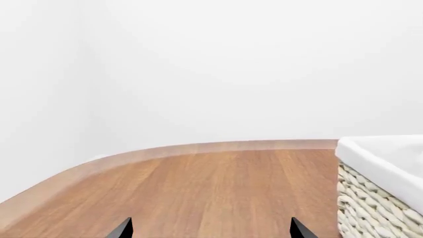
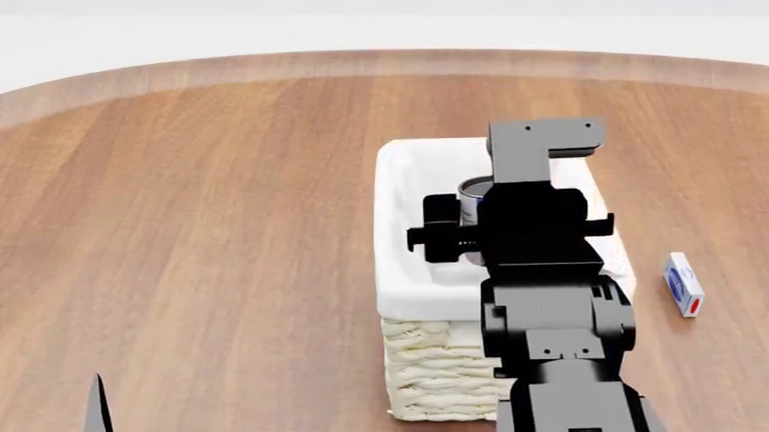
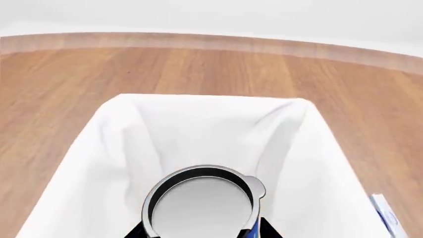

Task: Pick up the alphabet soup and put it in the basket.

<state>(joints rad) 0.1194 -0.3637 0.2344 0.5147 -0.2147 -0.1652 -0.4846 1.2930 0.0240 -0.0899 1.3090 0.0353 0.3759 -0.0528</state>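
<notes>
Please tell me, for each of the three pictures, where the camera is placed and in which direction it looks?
Head view: from the robot's head, forward and down at the table; right arm over the basket.
Left wrist view: near the left gripper, along the table toward the basket's corner; open fingertips show.
Right wrist view: near the right gripper, down into the basket at the alphabet soup.
All three share the basket.
</notes>
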